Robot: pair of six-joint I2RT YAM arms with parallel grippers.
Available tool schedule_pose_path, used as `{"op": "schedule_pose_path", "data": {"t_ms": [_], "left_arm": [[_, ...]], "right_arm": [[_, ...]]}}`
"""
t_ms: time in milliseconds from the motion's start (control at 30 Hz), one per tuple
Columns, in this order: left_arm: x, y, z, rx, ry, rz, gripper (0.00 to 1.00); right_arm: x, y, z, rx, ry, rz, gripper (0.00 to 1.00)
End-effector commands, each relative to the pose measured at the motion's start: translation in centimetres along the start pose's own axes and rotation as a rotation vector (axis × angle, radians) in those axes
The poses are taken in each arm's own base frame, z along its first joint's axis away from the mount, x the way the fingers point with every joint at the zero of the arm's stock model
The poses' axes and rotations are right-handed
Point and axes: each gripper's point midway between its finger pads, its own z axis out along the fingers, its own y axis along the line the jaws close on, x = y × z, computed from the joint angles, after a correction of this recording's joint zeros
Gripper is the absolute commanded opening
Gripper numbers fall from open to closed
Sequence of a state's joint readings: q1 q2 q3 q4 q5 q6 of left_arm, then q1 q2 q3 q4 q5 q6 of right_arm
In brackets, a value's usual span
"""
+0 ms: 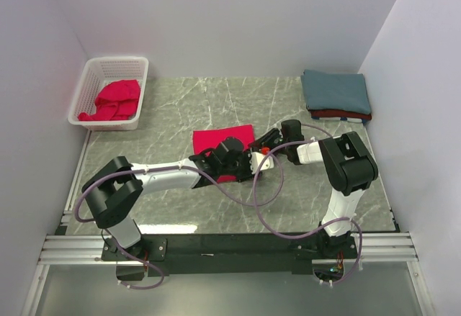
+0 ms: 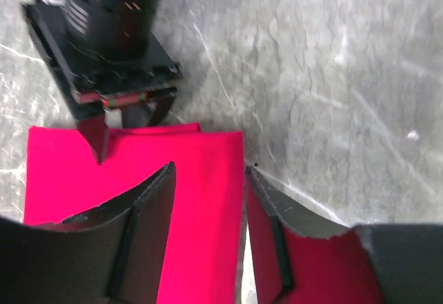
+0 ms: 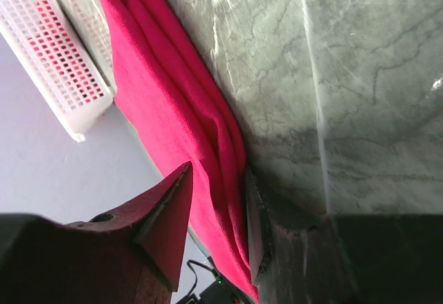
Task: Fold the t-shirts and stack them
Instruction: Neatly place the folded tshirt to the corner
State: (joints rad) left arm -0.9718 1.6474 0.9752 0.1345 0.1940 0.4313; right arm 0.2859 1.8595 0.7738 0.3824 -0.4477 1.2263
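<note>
Nearest, the left gripper [image 2: 209, 172] has its fingers apart astride one edge of the red tee [image 1: 220, 140], one finger over cloth and one over bare table [image 1: 180, 104]. That tee lies folded flat at mid-table (several layers show along its side). The right gripper [image 3: 216, 172] straddles its edge close by, with cloth filling the gap. Well left of the tee, farther back, a basket [image 1: 94, 71] holds crumpled red tees [image 1: 115, 98]. Well right of it, a teal tee [image 1: 335, 89] tops a darker red tee [image 1: 349, 116].
</note>
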Motion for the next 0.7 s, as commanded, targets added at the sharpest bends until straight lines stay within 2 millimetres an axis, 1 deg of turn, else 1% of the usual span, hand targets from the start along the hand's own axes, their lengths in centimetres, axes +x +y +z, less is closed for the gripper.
{"op": "schedule_pose_path", "data": {"t_ms": [0, 67, 100, 167, 333, 367, 533, 600, 667], "left_arm": [[1.1, -0.6, 0.6, -0.005, 0.001, 0.063, 0.51], [1.5, -0.3, 1.1, -0.015, 0.018, 0.063, 0.5], [2.0, -0.3, 1.5, -0.017, 0.035, 0.062, 0.5], [2.0, -0.2, 1.9, -0.019, 0.031, 0.076, 0.49], [2.6, -0.7, 3.3, -0.001, 0.03, 0.098, 0.49], [3.1, -0.7, 3.6, 0.001, 0.039, 0.109, 0.49], [3.8, -1.0, 4.4, 0.006, 0.047, 0.134, 0.48], [4.4, -1.2, 4.8, 0.013, 0.059, 0.138, 0.48], [4.9, -1.3, 5.1, 0.018, 0.073, 0.139, 0.45]], "right_arm": [[-0.6, -2.8, 0.8, 0.103, -0.056, 0.009, 0.43], [-0.6, -2.9, 0.7, 0.108, -0.053, 0.012, 0.43], [-0.6, -3.0, 0.7, 0.109, -0.053, 0.011, 0.43], [-0.5, -3.2, 0.7, 0.117, -0.05, 0.011, 0.43], [-0.4, -3.6, 0.7, 0.13, -0.045, 0.019, 0.43], [-0.4, -3.5, 0.8, 0.128, -0.043, 0.019, 0.43], [-0.3, -3.8, 0.7, 0.139, -0.037, 0.027, 0.43], [-0.3, -3.8, 0.7, 0.138, -0.036, 0.025, 0.43], [-0.3, -3.7, 0.7, 0.136, -0.033, 0.025, 0.43]]}}
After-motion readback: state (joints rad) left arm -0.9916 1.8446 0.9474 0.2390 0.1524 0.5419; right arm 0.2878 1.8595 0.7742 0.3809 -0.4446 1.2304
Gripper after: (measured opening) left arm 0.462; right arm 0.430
